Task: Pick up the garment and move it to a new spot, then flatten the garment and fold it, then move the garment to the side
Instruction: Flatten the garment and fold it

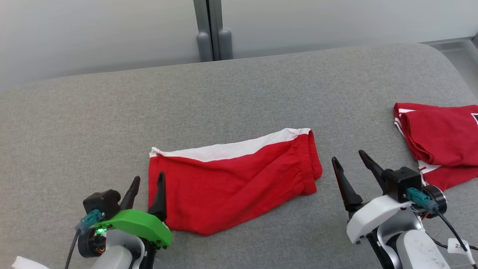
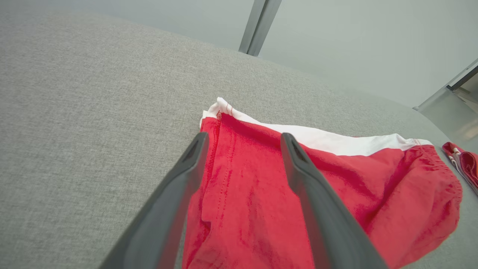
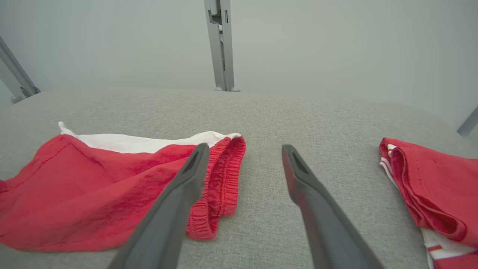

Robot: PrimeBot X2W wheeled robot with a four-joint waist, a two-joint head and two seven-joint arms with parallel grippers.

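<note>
Straddling the hem end of the red shorts, the left gripper has its fingers spread and grasps nothing. In the left wrist view the cloth lies slack under and between them, with no pinch. My read is that the jaws are open so the fabric can settle flat on the grey cushion rather than tent up. Outward from there, the shorts run toward the right gripper, and the white side panel is on the edge far from both. They look doubled over leg on leg, so the fold is probably done, with a few creases left. The elastic waistband ends near the right gripper's inner finger, and in the head view the two are apart. The right gripper is also open and empty, moving over bare cushion, likely about to take that end. A second red garment lies folded beyond its outer side, well apart from the shorts. That's plausibly the set-aside area, so the move to the side is not yet done.
</note>
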